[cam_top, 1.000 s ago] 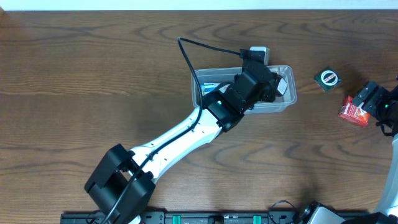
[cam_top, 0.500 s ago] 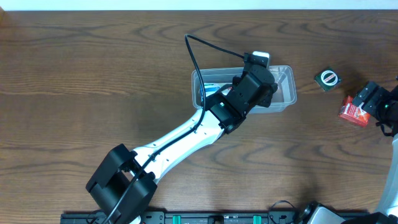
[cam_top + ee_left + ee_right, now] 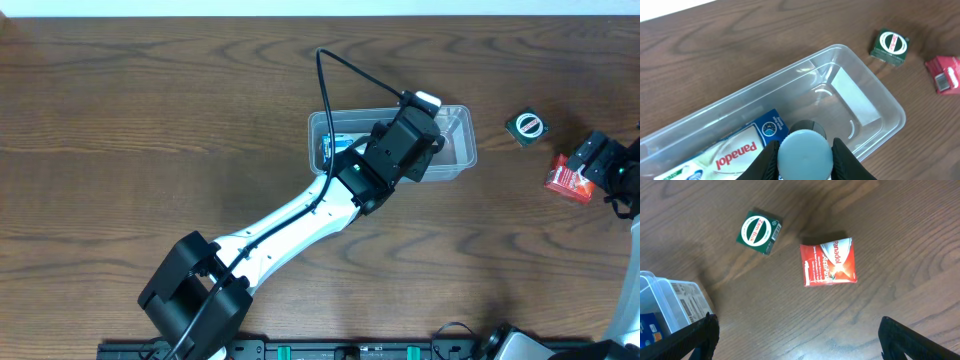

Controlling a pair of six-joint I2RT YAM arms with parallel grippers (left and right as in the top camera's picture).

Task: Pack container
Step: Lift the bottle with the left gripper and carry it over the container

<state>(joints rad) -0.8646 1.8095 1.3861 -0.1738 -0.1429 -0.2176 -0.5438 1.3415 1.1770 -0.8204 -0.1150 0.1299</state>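
Brown wood tabletop (image 3: 150, 100) filled the overhead view, and the tub (image 3: 462, 158) sat at upper centre of it. Over it the left gripper (image 3: 805, 150) was closed narrow on a pale blue cap (image 3: 805, 157), likely a small bottle seen end-on, hanging above the tub's middle beside a Panadol box (image 3: 735, 152) that lay at the lower-left end in the wrist view. To my eye the step was setting that item down. I would lower it straight into the bare end at upper right of that view, clear of the box and the rim, and open only once it was low, since a round thing could roll or tip. The right gripper (image 3: 797, 327) stood wide and held nothing, above a red box (image 3: 829, 262) and a green box (image 3: 759, 231) lying on the table outside the tub. The tub looked clear, thin-walled and glossy, rectangular with rounded corners and a lip; light enough, I guessed, to slide if nudged.
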